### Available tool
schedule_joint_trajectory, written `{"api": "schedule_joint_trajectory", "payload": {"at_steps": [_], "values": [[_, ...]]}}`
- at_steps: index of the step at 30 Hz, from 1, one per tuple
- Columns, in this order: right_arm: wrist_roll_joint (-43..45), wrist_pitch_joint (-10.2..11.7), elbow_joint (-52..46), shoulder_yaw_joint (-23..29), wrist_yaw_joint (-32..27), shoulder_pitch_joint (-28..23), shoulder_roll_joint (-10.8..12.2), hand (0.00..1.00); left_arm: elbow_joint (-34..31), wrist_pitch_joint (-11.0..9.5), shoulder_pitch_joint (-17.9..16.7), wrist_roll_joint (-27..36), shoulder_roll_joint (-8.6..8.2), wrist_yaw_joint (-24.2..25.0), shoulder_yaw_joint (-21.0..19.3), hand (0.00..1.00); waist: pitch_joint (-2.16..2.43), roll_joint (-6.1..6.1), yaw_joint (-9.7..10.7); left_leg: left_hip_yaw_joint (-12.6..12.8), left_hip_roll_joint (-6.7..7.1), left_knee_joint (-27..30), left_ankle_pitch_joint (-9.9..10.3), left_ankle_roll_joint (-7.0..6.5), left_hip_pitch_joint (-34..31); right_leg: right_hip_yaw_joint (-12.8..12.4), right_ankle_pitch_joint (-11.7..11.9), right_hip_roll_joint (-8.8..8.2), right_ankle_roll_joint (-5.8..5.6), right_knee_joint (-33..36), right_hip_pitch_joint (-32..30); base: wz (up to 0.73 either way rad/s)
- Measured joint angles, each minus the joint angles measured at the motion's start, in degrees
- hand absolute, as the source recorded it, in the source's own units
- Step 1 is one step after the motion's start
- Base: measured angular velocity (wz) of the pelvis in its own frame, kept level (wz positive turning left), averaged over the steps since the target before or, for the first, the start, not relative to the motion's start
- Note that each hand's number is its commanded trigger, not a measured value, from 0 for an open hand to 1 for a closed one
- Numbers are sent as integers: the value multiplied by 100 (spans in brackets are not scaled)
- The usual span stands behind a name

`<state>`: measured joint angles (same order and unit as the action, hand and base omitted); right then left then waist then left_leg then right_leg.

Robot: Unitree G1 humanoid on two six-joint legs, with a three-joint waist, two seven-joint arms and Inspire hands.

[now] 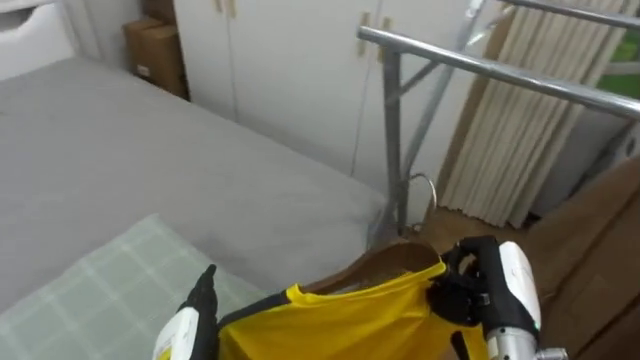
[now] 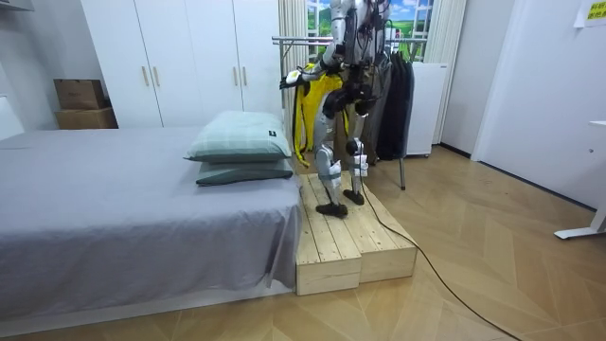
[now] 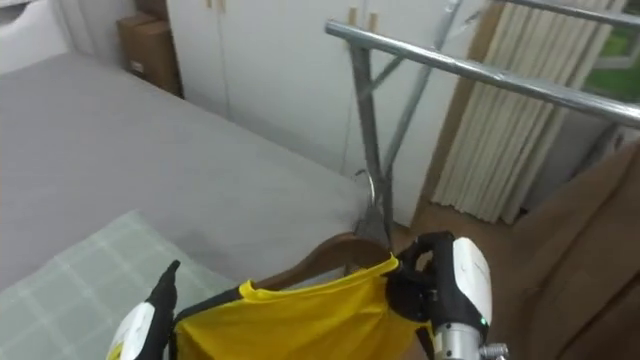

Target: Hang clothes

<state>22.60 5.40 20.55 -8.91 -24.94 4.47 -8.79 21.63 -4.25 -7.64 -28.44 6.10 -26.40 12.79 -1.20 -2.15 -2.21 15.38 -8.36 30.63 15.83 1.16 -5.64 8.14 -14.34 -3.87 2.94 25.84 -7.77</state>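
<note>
A yellow garment (image 1: 340, 320) hangs on a wooden hanger (image 1: 385, 265) whose metal hook (image 1: 425, 190) points up toward the grey rack rail (image 1: 500, 75). The hook is below the rail and clear of it. My right hand (image 1: 500, 285) is shut on the hanger's right end, where the yellow collar meets it. At the garment's left shoulder, low in the view, is my left hand (image 1: 185, 325). In the room view I stand on a wooden platform (image 2: 331, 246) beside the bed, facing the rack, with the yellow garment (image 2: 308, 104) held up in front of me.
A grey bed (image 1: 120, 160) with a green checked pillow (image 1: 90, 290) lies to my left. White wardrobes (image 1: 290, 50) and cardboard boxes (image 1: 155, 50) stand behind it. A brown garment (image 1: 590, 250) hangs at the right, and dark clothes (image 2: 393, 95) hang on the rack.
</note>
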Motion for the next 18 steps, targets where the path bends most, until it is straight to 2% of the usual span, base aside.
{"api": "schedule_joint_trajectory", "payload": {"at_steps": [1,2,3,4,5,6,8,9,12,15,18], "values": [[34,0,-53,-10,14,2,-25,100,-3,-3,3,0,-19,-31,27,0,4,-1,-4,-161,134,-170,-8,13,-33,-164,29,9,3,0,-53,-143],[58,0,-156,-58,13,5,-69,100,-3,-4,4,1,-53,-72,52,0,9,7,-44,-303,326,-586,-59,71,-50,-511,92,68,-2,-23,-139,-118],[53,0,-187,-75,11,4,-89,100,-4,-3,3,0,-68,-94,64,0,17,19,-45,-370,382,-790,-116,112,-60,-652,131,112,0,-39,-169,-148],[63,0,-236,-106,4,2,-141,100,-25,-4,4,-36,-78,-142,113,0,70,106,-50,-498,431,-1123,-283,147,-93,-809,170,190,23,-65,-219,-115],[71,0,-265,-104,-20,-6,-193,100,-28,-5,39,-32,-87,-201,177,0,111,175,93,-534,440,-1240,-668,133,-140,-925,180,293,7,-112,-207,-97],[73,-1,-269,-109,-33,-15,-210,100,-27,-5,69,-25,-77,-209,197,0,127,161,151,-530,467,-1269,-678,168,-77,-994,178,293,-8,-129,-186,-58],[35,-1,-347,-59,-114,-27,-242,100,-28,-17,250,133,-51,-279,327,0,98,68,379,-470,527,-1544,-707,157,169,-1135,255,311,-105,-398,-78,-40],[-6,-1,-350,-29,-163,-50,-245,100,-24,-24,312,173,-41,-282,359,0,103,23,419,-449,529,-1602,-695,141,214,-1193,299,327,-130,-532,-27,-26],[-6,-1,-408,-1,-184,-134,-247,100,-23,-25,389,202,41,-281,421,0,117,1,498,-360,545,-1753,-658,90,303,-1260,403,367,-193,-870,117,-15],[157,-1,-452,-1,-107,-156,-202,100,-19,-24,392,198,205,-278,429,0,110,14,529,-186,541,-1805,-577,56,397,-1323,440,371,-221,-943,167,-24],[391,-6,-630,-1,18,-183,-192,100,-8,-24,381,195,298,-244,403,0,95,36,482,7,543,-1899,-550,43,491,-1358,446,373,-233,-958,138,-42]]}}
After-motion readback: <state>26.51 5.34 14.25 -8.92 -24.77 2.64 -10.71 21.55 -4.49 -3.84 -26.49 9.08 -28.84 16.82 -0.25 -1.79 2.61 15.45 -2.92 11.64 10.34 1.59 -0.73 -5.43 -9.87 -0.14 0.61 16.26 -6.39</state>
